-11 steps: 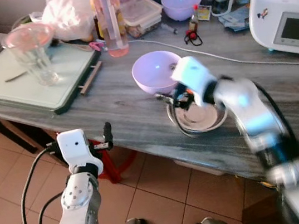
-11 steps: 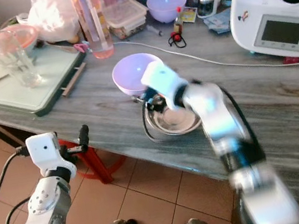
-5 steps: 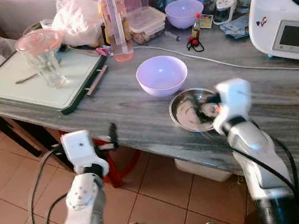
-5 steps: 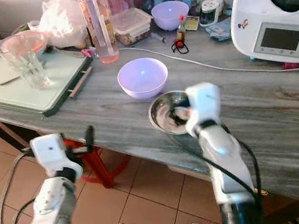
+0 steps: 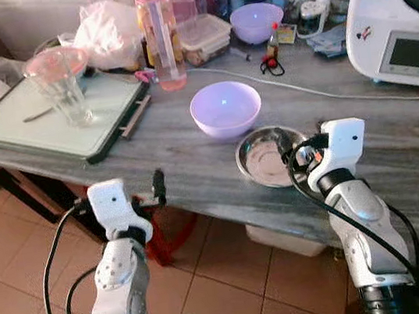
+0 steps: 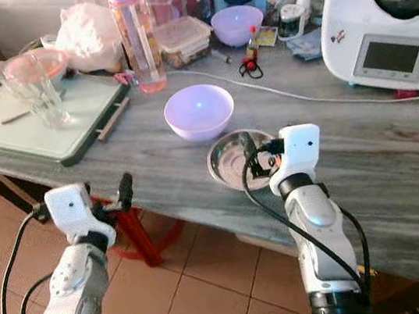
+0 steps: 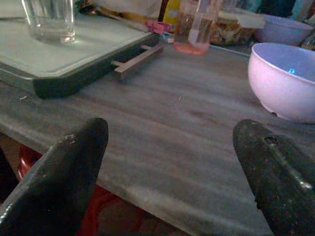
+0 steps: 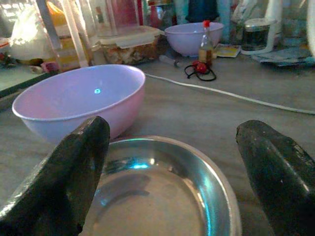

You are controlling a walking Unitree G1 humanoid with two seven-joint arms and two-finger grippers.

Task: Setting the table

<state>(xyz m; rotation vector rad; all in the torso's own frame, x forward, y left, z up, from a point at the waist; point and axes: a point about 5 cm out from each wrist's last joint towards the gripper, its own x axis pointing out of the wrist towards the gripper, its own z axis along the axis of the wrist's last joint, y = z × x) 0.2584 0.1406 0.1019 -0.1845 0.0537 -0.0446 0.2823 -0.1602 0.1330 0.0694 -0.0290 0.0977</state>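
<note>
Right eye view: table-setting under way, with two bowls placed near the front of the worktop (image 6: 400, 168).
The steel bowl (image 6: 230, 160) sits just beside the lilac bowl (image 6: 199, 113), both empty and upright. The right claw (image 6: 254, 162) hovers over the steel bowl's near rim, fingers (image 8: 74, 182) spread wide and gripping nothing. The left claw (image 6: 124, 192) waits before the worktop's front edge, likewise open and empty. The glass (image 6: 30, 93) on the green tray (image 6: 73, 142) and a second lilac bowl (image 6: 236, 25) among the clutter behind probably remain to be set out.
</note>
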